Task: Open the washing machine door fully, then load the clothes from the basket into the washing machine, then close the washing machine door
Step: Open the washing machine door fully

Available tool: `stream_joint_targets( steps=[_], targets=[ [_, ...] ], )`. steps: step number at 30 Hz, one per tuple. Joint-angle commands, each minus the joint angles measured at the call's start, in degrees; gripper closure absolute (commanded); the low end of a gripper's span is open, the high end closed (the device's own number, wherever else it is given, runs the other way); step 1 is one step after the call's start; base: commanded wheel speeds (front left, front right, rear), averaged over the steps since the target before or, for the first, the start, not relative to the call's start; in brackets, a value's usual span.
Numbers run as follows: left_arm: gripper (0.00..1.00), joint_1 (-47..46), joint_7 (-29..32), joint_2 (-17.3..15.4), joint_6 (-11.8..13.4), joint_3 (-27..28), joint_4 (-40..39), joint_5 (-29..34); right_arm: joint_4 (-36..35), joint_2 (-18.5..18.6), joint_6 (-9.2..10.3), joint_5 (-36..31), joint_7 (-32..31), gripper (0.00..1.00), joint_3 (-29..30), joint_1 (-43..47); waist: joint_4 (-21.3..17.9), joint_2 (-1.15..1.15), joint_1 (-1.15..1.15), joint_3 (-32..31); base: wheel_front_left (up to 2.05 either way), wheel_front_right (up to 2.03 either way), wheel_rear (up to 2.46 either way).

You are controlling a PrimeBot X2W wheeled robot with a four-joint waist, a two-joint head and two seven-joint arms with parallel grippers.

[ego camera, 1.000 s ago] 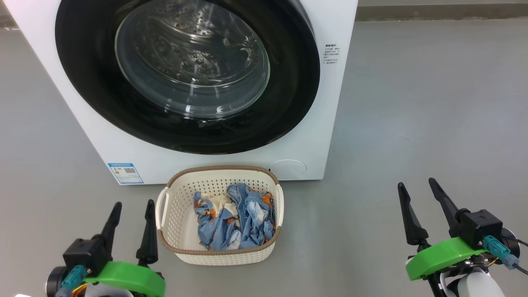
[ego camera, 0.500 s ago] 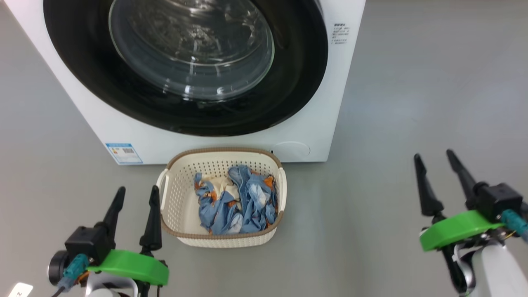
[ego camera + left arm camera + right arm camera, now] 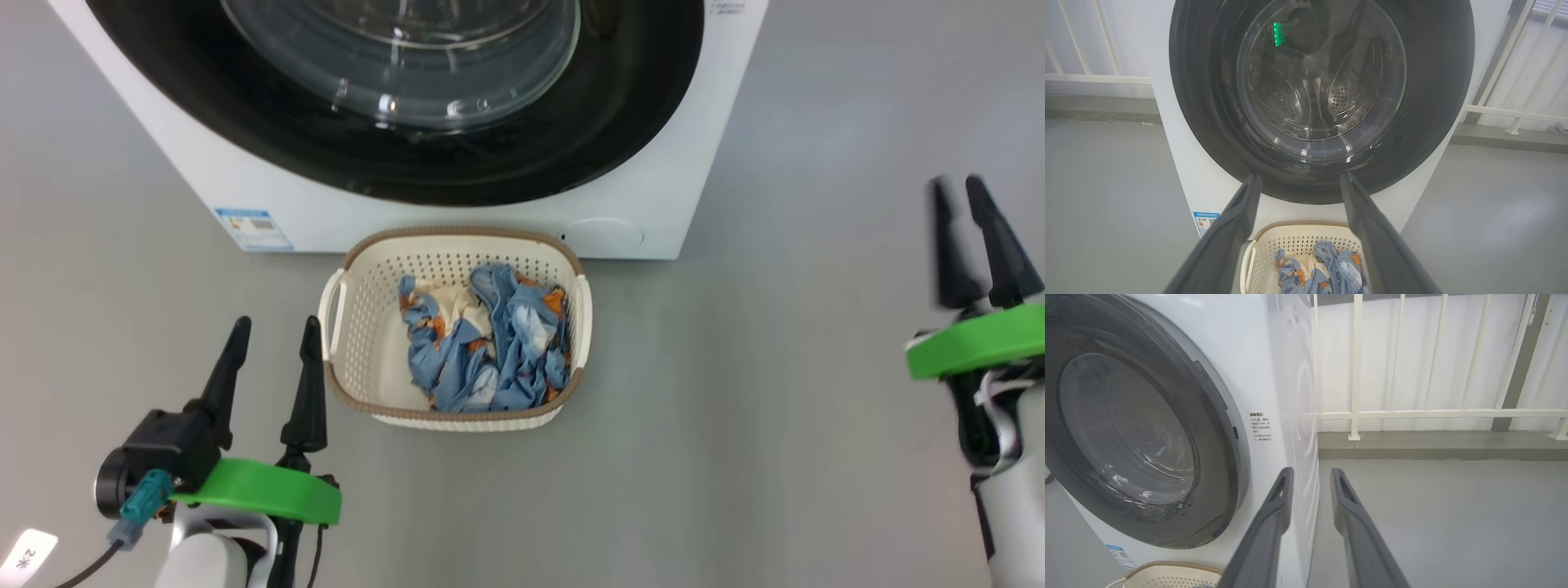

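The washer (image 3: 245, 188) is big and white, at the top. Its round door (image 3: 637, 106) has a shiny black rim and a clear glass middle, and it is shut. A small blue sticker (image 3: 253, 229) is low on the front. The basket (image 3: 457, 237) sits on the grey floor (image 3: 735, 425), just in front of the washer. The clothes (image 3: 490, 351) lie bunched up inside it, blue with orange bits and some cream. The left gripper (image 3: 277, 322) is just beside the basket, fingers apart, holding nothing. The right gripper (image 3: 955, 184) is far off to the side, blurry, with a small gap between its fingers.
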State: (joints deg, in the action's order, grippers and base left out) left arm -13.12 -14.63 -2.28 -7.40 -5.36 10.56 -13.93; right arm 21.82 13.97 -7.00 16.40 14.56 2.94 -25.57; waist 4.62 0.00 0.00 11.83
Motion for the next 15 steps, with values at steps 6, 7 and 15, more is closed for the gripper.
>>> stream_joint_targets(
  steps=[6, 7, 15],
  targets=[
    [0.00, -2.79, -0.37, -0.64, -0.09, 0.90, -1.51, 0.70, 2.17, 1.47, -0.48, 10.26, 0.44, 1.00, -0.56, -6.18, 2.49, 0.00, 0.00, 3.83, 0.00, 0.00, 0.00],
    [0.00, -3.03, -0.37, -0.64, -0.09, 0.77, -1.57, 0.74, 2.87, 1.99, -0.48, 12.22, 0.44, 1.00, -0.86, -7.20, 2.73, 0.00, 0.00, 4.23, 0.00, 0.00, 0.00],
    [0.00, -4.59, -0.37, -0.61, -0.09, 0.11, -2.62, -0.09, 5.59, 7.52, -0.48, 30.75, -3.02, 1.00, -5.02, -15.43, 5.13, 0.00, 0.00, 7.19, 0.00, 0.00, 0.00]
  ],
)
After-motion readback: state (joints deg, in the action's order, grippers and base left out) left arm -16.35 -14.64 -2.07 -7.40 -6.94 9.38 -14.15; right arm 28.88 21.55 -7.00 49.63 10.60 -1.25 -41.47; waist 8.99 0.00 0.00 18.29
